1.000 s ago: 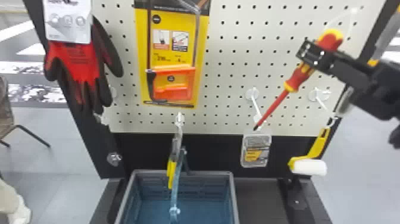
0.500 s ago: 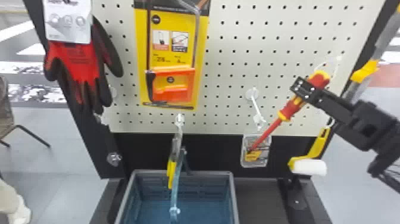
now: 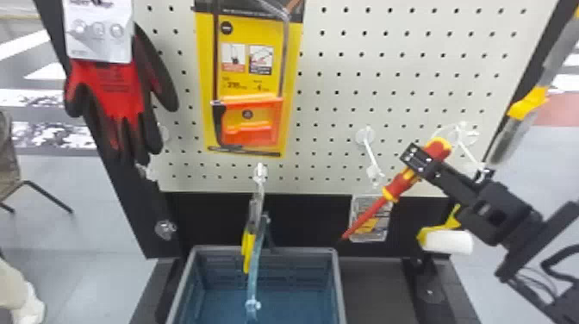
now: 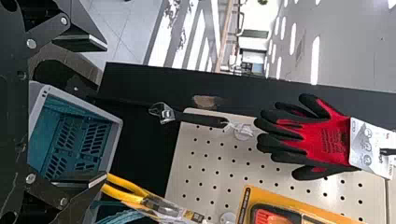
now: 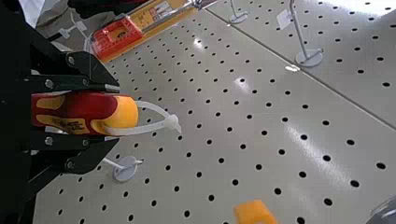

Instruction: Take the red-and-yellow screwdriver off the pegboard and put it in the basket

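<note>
My right gripper (image 3: 420, 161) is shut on the red-and-yellow screwdriver (image 3: 398, 185) by its handle, in front of the pegboard (image 3: 413, 77); the shaft slants down to the left, its tip right of the basket (image 3: 340, 284) and higher than its rim. In the right wrist view the screwdriver handle (image 5: 84, 112) lies between both fingers of the right gripper (image 5: 112, 112), a white loop at its end. My left gripper (image 4: 105, 112) stands open with nothing between its fingers, beside the basket (image 4: 116, 135) in the left wrist view.
Red-and-black gloves (image 3: 112, 95), a yellow saw package (image 3: 250, 86) and yellow-handled pliers (image 3: 248, 250) hang on the board. A clear pack (image 3: 375, 224) and a white roller (image 3: 448, 241) are close by the screwdriver. An adjustable wrench (image 4: 201, 119) hangs near the gloves.
The right gripper has moved left and down with the screwdriver, whose tip has passed across the clear pack toward the basket. The hanging tools look unmoved.
</note>
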You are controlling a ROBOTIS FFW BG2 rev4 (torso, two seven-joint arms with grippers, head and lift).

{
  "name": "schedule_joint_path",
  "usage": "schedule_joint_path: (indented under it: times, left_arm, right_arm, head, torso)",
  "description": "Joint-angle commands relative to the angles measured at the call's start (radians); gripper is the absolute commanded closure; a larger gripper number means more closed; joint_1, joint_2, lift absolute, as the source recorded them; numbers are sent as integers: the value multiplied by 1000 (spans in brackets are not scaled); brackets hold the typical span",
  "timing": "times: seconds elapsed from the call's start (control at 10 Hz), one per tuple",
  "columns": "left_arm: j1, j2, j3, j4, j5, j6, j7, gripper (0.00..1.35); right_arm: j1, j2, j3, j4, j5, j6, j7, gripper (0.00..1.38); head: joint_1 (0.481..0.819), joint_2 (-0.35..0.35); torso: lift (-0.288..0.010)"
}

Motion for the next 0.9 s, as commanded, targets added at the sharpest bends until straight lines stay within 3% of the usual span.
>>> schedule_joint_path:
  times: [0.0,0.3,0.8]
  left_arm:
    - [0,0,2,1,1,-2,0,315]
    - [0,0,3,4,3,-5,-1,315]
    - [7,-5,8,9,1,-10,-6,314]
  right_arm:
    - [34,17,19,16,18,-52,0,1174]
    - [75,39,51,43,37,-116,0,1176]
    - [141,52,68,67,74,-165,-2,1176]
  head:
    - [549,0]
    - [549,0]
    - [549,0]
  torso:
    - [-100]
    - [-100]
    - [-100]
